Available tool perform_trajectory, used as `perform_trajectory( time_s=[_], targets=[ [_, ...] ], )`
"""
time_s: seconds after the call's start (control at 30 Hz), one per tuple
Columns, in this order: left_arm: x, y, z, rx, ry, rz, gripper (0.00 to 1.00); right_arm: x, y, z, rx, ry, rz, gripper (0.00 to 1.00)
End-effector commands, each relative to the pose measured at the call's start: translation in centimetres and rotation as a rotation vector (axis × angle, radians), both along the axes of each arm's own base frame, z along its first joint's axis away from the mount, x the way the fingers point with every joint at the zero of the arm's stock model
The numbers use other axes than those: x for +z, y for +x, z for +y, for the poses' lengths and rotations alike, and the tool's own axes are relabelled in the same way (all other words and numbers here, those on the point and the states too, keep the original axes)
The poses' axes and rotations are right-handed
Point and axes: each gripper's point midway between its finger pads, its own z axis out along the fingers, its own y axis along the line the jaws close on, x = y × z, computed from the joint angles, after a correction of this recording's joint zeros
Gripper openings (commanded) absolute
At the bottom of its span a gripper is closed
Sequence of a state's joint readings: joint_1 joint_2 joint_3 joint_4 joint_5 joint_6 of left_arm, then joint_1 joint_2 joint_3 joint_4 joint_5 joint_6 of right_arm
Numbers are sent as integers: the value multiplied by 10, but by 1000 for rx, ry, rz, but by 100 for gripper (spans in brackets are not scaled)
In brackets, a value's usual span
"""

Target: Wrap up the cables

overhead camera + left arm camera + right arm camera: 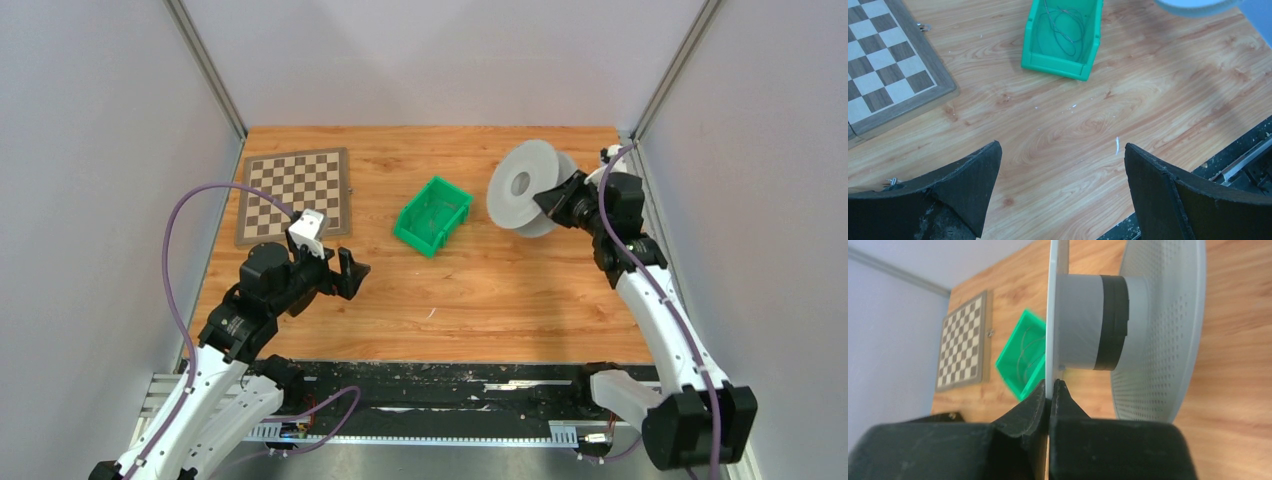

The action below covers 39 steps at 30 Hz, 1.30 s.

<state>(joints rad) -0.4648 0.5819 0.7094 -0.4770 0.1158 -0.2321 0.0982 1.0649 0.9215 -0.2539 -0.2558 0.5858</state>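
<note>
The pale grey two-disc spool (522, 186) is held up at the back right. My right gripper (553, 198) is shut on the rim of its near disc; in the right wrist view my right gripper (1051, 386) pinches that thin disc edge, with the grey hub and a dark band (1100, 322) above. A thin coiled strand of cable (1064, 27) lies inside the green bin (1060, 64). My left gripper (350, 274) is open and empty above bare wood, left of centre; in the left wrist view my left gripper (1063, 160) stands with its jaws wide apart.
The green bin (432, 215) sits mid-table. A chessboard (295, 194) lies at the back left. Grey walls close in both sides. A dark rail (450, 385) runs along the near edge. A small white scrap (1117, 145) lies on the wood.
</note>
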Motion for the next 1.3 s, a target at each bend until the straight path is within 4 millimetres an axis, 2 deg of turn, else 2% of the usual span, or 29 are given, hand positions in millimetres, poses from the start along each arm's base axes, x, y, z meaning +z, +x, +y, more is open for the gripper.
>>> perform_trajectory(
  time_s=[0.0, 0.2, 0.33, 0.37, 0.4, 0.47, 0.5, 0.53, 0.57, 0.6, 0.63, 0.67, 0.7, 0.73, 0.77, 0.8, 0.93, 1.03, 1.27],
  targets=[
    [11, -4, -4, -42, 4, -25, 100, -10, -41, 7, -110, 77, 122, 0],
    [13, -6, -10, -53, -3, 5, 99, -8, -91, 43, -27, 282, 178, 0],
    [20, -6, -20, -56, 21, -10, 97, -7, -113, 62, 24, 405, 243, 0],
    [24, -12, -28, -88, 20, -18, 97, -8, -117, 66, 27, 434, 263, 0],
    [25, -7, -27, -58, 36, -29, 96, -7, -120, 68, 24, 472, 284, 0],
    [33, -17, -47, -117, 59, -69, 94, -6, -124, 72, 24, 512, 307, 0],
    [36, -12, -45, -75, 83, -102, 93, -7, -126, 73, 21, 532, 323, 0],
    [42, -20, -61, -136, 100, -156, 92, -7, -127, 75, 23, 548, 336, 0],
    [42, -15, -57, -89, 140, -197, 92, -7, -129, 76, 26, 561, 344, 0],
    [50, -24, -74, -149, 153, -272, 92, -6, -129, 77, 29, 569, 347, 0],
    [48, -23, -75, -126, 191, -309, 92, -6, -130, 78, 33, 574, 350, 0],
    [55, -31, -91, -185, 210, -383, 92, -6, -131, 79, 38, 581, 356, 0],
    [53, -31, -93, -188, 270, -432, 92, -6, -132, 80, 46, 589, 360, 0],
    [56, -41, -111, -233, 261, -473, 92, -5, -133, 82, 57, 599, 356, 0],
    [56, -41, -120, -237, 304, -513, 91, -4, -135, 83, 70, 607, 355, 0],
    [55, -51, -131, -276, 316, -536, 89, -3, -136, 84, 78, 612, 353, 0],
    [54, -62, -165, -318, 393, -642, 84, 0, -141, 83, 91, 630, 338, 0],
    [44, -67, -188, -358, 471, -686, 79, 1, -143, 84, 98, 640, 335, 0],
    [24, -69, -213, -385, 546, -715, 76, -1, -146, 87, 121, 648, 346, 0]
  ],
)
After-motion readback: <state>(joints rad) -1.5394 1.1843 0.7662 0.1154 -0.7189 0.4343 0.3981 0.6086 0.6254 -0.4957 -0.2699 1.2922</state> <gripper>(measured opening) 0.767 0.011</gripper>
